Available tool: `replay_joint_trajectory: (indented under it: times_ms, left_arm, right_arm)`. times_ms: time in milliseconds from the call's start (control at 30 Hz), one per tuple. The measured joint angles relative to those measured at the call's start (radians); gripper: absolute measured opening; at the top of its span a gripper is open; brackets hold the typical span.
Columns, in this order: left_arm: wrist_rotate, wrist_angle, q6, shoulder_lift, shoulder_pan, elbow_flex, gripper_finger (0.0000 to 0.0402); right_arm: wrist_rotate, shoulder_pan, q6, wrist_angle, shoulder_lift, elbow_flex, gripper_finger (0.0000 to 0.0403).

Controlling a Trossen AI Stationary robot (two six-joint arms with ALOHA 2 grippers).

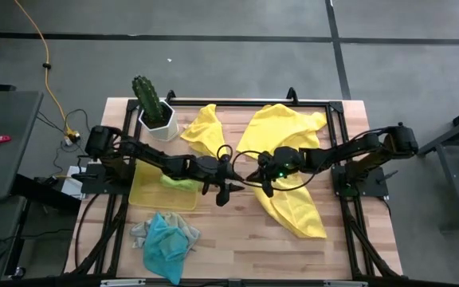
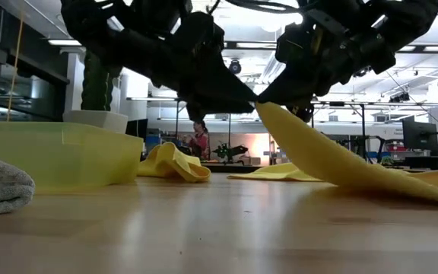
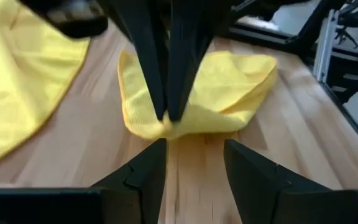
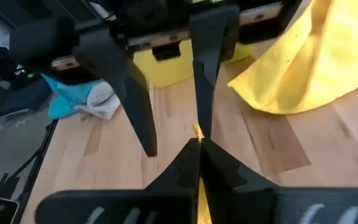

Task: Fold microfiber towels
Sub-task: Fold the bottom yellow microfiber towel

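I am holding my left gripper [image 3: 194, 165] well above the table [image 1: 237, 231] at its middle, fingers parted and gripping nothing. Facing it tip to tip, my right gripper [image 4: 199, 144] is pinching a corner of the large yellow towel [image 1: 289, 171], which is draping away to the right. Beyond lies a crumpled yellow towel [image 3: 229, 87]. Blue and grey towels [image 1: 164, 237] are lying beside the yellow tray [image 1: 146, 191].

— Where do the cameras sit?
— One looks straight down on the whole table [image 1: 237, 239]; one sits at tabletop level, facing the room.
— And the wrist cameras?
— Well above the boards, each facing the other arm; both share the large yellow towel [image 1: 289, 187] with the overhead.
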Motion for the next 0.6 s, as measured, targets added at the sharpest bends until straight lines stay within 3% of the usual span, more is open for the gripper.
replay_joint_trajectory:
  times_ms: [267, 600]
  left_arm:
    - [-0.082, 0.037, -0.025, 0.005, 0.001, 0.000, 0.0152]
    - [-0.021, 0.049, 0.013, 0.004, 0.000, 0.000, 0.0139]
  right_arm:
    - [-0.031, 0.001, 0.005, 0.000, 0.000, 0.000, 0.0000]
    - [-0.012, 0.001, 0.008, 0.000, 0.000, 0.000, 0.0000]
